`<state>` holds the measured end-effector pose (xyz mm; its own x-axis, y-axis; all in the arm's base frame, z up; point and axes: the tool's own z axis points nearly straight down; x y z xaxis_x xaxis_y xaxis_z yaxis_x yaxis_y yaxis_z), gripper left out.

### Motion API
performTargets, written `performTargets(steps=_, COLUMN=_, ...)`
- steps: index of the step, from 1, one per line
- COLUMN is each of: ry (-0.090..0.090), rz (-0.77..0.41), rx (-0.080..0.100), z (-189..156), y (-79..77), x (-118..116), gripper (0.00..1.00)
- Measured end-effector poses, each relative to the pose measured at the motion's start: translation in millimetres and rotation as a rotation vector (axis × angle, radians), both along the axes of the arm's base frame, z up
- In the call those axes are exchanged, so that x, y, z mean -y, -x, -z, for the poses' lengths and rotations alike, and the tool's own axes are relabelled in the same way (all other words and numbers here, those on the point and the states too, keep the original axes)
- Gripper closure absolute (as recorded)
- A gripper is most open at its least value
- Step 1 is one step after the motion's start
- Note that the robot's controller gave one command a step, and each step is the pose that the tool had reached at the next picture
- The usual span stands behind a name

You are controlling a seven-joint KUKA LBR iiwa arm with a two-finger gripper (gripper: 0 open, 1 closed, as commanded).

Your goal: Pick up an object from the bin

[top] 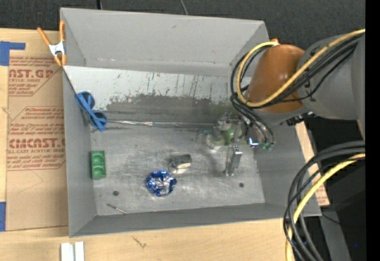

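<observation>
Four loose things lie well apart on the floor of the grey metal bin (178,22); no heap.
- Blue looped strap-like thing (89,110): at the left wall, lying where the floor meets the side.
- Green rectangular plastic block (98,165): below the strap, near the left wall.
- Crumpled blue-and-silver foil ball (160,183): toward the near edge, left of centre.
- Small silver-grey metal piece (180,162): just up and right of the foil ball, not touching it.

Robot arm with orange wrist cover (276,76) reaches in from the right, cables looped round it. Jaws hang low over bare floor in the right part of the bin, pointing down. Nothing shows between them. Spread or pressed together: cannot tell from this angle. Pale greenish lump (223,135) sits just beside the wrist, up and left of the jaws; bin item or robot part, cannot tell.

Judgement: no pick made yet. The nearest sure candidate is the silver-grey metal piece, left of the jaws with open floor between. It lies flat and alone, so a straight-down approach looks workable, though so low a piece may slip. The strap looks hardest, since the wall leaves little room on that side.
</observation>
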<state>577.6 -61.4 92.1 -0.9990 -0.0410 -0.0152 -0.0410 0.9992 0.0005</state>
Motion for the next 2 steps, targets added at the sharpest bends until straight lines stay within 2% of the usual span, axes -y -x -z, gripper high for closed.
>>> performTargets(steps=1, ry=0.001, rz=0.001, rx=-0.003, z=3, y=1.1, x=0, gripper=1.00)
performTargets(steps=2, ry=0.007, rz=-0.456, rx=-0.006, z=-178, y=30.1, x=16, gripper=1.00)
